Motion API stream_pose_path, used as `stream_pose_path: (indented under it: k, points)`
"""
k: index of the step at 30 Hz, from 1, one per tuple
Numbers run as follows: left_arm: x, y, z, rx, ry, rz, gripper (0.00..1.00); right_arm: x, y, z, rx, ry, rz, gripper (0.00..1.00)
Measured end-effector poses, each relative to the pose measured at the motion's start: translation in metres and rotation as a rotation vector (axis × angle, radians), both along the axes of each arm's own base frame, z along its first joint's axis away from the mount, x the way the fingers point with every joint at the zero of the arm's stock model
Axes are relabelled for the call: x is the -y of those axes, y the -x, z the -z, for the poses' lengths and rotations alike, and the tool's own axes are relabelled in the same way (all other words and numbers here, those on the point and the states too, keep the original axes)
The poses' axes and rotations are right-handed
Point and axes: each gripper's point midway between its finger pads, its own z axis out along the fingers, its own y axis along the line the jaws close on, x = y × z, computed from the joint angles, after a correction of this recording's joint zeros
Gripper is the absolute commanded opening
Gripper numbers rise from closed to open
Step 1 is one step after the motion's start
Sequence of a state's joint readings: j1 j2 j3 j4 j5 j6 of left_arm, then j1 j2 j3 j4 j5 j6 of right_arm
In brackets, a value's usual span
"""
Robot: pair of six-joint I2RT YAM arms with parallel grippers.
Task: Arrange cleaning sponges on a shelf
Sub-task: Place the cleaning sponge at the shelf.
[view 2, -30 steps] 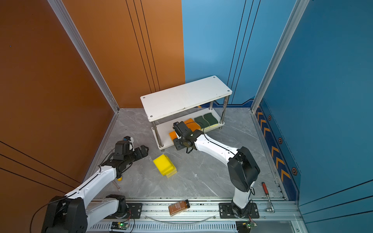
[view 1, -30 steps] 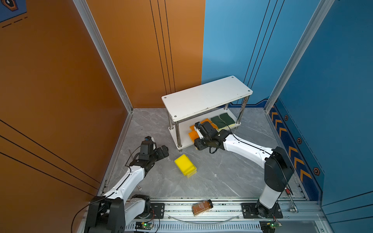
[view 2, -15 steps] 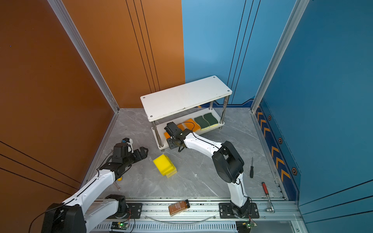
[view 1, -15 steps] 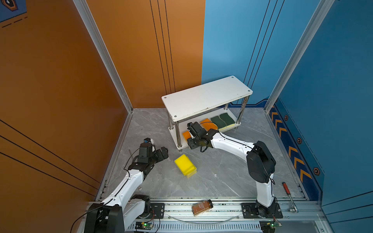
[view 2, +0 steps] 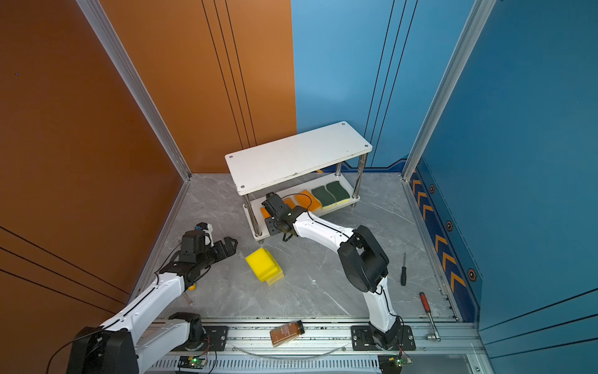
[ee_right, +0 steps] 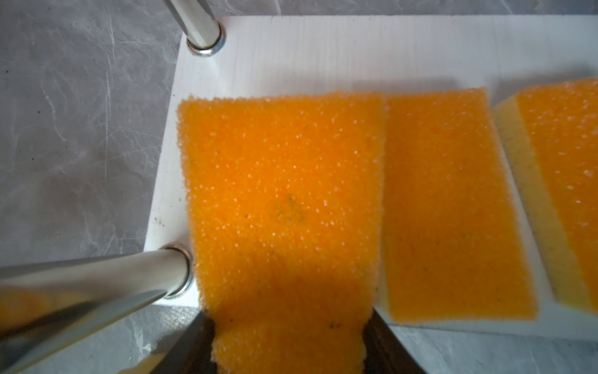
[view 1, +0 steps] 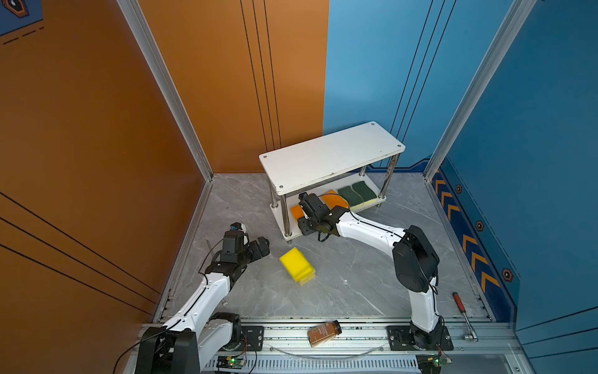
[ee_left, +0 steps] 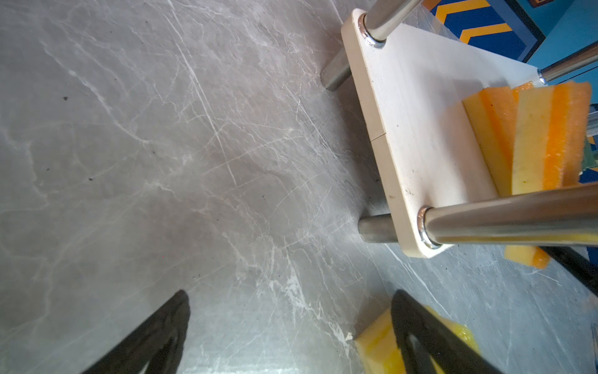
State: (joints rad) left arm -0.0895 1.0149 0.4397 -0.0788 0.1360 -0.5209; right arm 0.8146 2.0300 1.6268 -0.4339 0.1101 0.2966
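Between the right claw's fingers sits an orange sponge, pinched tight at its near end and reaching out ahead over the shelf's lower board, hard by the corner leg. An orange neighbour lies right alongside. Placing step, I'd say. Next it needs lowering flat and letting go, clear of that leg. Left claw hangs wide open, empty, with the yellow stack just beside it.

White arms, black joints, thin black cables
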Motion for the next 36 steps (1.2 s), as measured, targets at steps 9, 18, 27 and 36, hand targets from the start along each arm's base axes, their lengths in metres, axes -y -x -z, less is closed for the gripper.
stream_pose_path:
  k: [9, 18, 27, 36]
  points:
    - [0.001, 0.002, 0.003, -0.008, 0.006, 0.002, 0.98, -0.006, -0.006, 0.009, 0.0, 0.0, 0.0, 0.57]
    - [0.0, 0.002, 0.003, -0.009, 0.007, -0.001, 0.98, -0.014, -0.013, 0.012, 0.018, -0.019, 0.0, 0.57]
    - [0.0, 0.002, 0.003, -0.009, 0.007, -0.001, 0.98, -0.017, -0.016, 0.014, 0.023, -0.025, 0.001, 0.61]
    - [0.0, 0.002, 0.003, -0.01, 0.007, -0.001, 0.98, -0.02, -0.019, 0.016, 0.026, -0.029, 0.001, 0.67]
